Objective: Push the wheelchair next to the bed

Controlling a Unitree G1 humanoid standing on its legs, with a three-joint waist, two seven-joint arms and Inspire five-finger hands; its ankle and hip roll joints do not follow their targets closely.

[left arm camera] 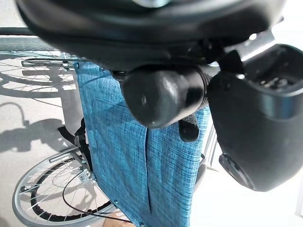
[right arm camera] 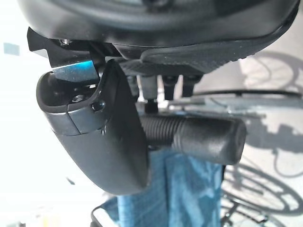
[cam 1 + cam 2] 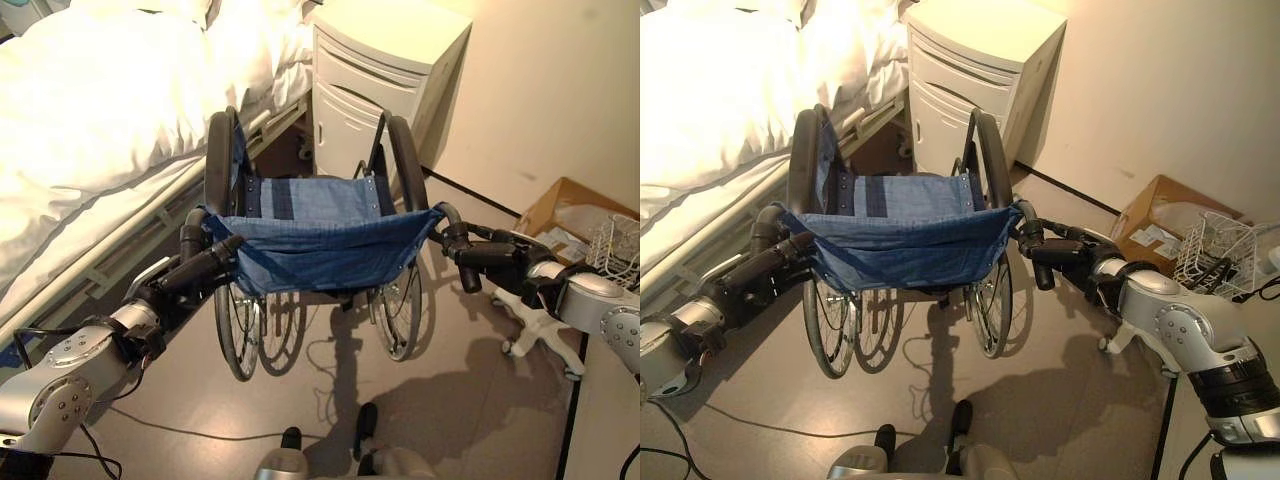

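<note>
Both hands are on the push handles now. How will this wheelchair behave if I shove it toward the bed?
The wheelchair will probably roll easily: large spoked wheels on smooth floor. Its blue cloth back sags, so push only through the handles. With the left robot hand and right robot hand each on a grip, uneven force would likely turn it toward the bed.

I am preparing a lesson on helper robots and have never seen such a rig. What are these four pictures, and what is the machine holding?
A humanoid robot stands behind a blue-seated wheelchair. Two pictures look down from its head; two come from cameras on its wrists, very close. Its left hand is curled round the left push handle, its right hand round the right push handle. On the robot's left is a bed with white bedding, ahead a white bedside cabinet, and on its right a cardboard box on the floor.
</note>
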